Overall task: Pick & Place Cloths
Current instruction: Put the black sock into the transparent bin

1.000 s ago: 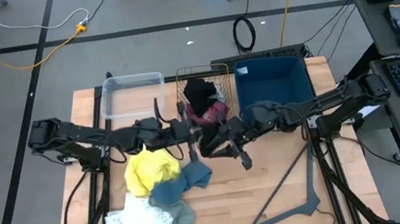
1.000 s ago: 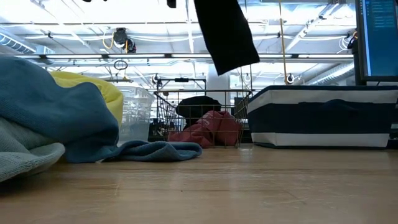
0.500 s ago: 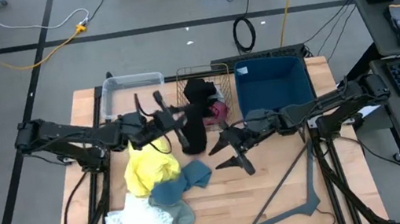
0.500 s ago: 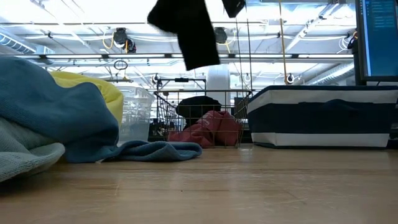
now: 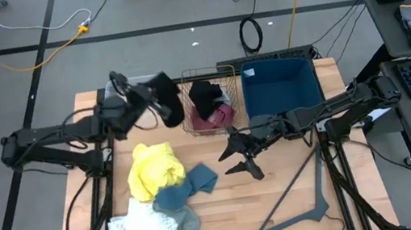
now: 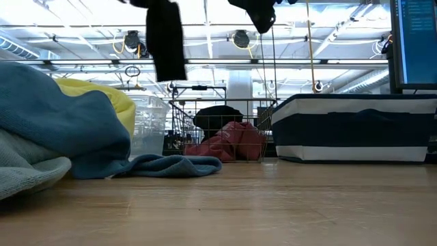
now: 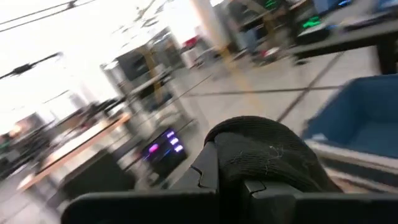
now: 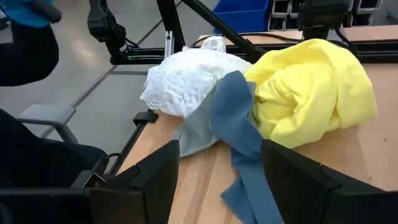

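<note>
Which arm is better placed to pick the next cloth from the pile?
Probably the right. The right gripper is open and empty beside the yellow cloth and teal-blue cloth, while the left gripper is shut on the black cloth.

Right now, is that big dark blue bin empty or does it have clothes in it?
Empty, as far as the high view shows: the blue bin shows only its bare inside, while the wire basket beside it holds black and maroon cloths.

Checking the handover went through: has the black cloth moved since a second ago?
Yes. In the high view the black cloth, shut in the left gripper, went from beside the wire basket toward the clear bin, away from the right gripper.
</note>
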Motion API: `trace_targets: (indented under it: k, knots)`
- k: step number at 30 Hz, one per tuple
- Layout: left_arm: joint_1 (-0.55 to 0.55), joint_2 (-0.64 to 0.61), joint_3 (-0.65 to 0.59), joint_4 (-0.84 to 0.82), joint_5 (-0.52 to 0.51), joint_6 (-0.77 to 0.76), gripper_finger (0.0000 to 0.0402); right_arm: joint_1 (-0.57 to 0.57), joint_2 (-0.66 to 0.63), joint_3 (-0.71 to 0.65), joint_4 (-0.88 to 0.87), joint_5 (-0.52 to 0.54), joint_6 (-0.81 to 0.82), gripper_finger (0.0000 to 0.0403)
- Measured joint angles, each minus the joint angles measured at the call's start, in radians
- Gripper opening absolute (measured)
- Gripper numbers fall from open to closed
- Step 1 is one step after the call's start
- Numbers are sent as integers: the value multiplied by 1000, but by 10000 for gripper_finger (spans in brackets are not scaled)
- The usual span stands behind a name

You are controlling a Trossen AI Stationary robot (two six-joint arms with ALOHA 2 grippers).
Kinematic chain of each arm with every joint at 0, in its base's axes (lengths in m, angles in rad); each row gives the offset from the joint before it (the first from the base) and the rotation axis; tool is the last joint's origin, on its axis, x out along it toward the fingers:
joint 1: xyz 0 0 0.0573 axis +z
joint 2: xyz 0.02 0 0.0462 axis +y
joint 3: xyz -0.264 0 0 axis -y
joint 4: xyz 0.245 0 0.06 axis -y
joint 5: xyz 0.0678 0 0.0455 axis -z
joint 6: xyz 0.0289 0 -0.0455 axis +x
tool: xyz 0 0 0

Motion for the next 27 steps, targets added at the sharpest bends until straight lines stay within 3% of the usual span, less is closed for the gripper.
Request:
trace_targets:
  k: [6, 20, 27]
  knots:
    - [130, -54, 0, -100, -57, -53, 0, 0, 0, 0, -2, 0, 3, 213]
    - [430, -43, 0, -388, -57, -238, 0, 3, 0, 0, -16, -1, 3, 211]
    - [523, -25, -14, -476, -26, -338, 0, 3, 0, 0, -16, -1, 2, 210]
